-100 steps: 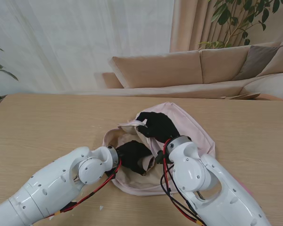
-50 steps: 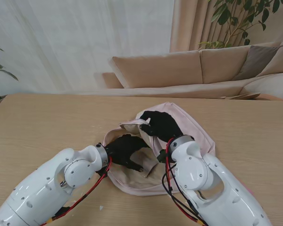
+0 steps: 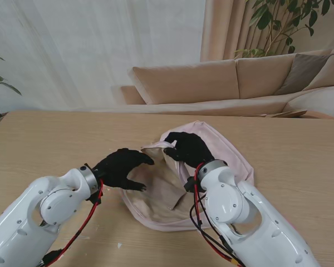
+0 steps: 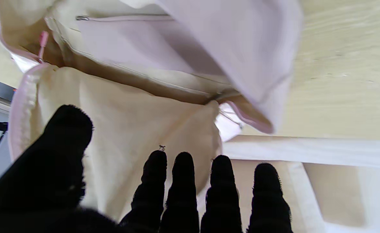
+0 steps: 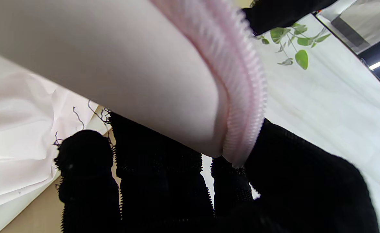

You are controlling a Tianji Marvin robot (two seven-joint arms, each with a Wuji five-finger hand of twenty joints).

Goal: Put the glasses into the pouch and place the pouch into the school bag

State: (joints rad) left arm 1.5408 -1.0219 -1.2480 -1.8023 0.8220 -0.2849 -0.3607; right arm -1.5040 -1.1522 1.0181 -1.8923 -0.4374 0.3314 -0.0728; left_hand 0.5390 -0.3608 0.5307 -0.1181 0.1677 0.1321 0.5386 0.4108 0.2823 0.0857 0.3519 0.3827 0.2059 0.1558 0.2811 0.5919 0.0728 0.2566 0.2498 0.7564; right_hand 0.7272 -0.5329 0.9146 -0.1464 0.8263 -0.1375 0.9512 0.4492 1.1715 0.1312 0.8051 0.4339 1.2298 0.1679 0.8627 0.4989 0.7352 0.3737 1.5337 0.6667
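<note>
Pink school bag (image 3: 225, 146) rim grasped by right robot hand (image 3: 187, 148), left robot hand (image 3: 120, 167) released, fingers spread, pouch and glasses hidden.

No lettering, label, brand mark or number can be read anywhere on the pale pink fabric school bag (image 3: 222, 146), its cream lining, the white robot arms or the light wooden table (image 3: 55, 144); every surface in all three views is plain.
</note>
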